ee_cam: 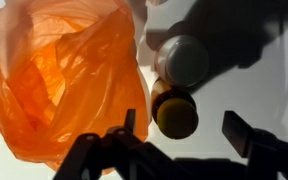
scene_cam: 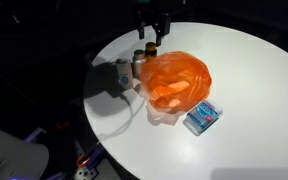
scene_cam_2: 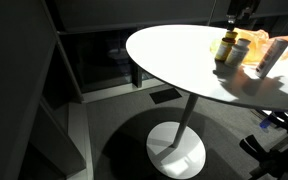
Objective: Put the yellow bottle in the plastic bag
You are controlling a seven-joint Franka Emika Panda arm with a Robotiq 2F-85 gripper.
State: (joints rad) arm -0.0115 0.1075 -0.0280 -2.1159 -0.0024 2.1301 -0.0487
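The yellow bottle (ee_cam: 174, 110), amber with a yellow cap, stands on the white table beside a white-capped bottle (ee_cam: 181, 60). In an exterior view the yellow bottle (scene_cam: 149, 48) stands at the far edge of the orange plastic bag (scene_cam: 176, 80). The bag lies crumpled on the table and fills the left of the wrist view (ee_cam: 59, 85). My gripper (ee_cam: 189, 130) is open and empty, hovering above the yellow bottle with a finger on each side of it. It shows in both exterior views (scene_cam: 152, 25) (scene_cam_2: 242, 12).
A blue packet (scene_cam: 201, 117) lies on the round white table (scene_cam: 254, 80) in front of the bag. The bottles stand near the table's edge (scene_cam_2: 227, 48). The room around the table is dark.
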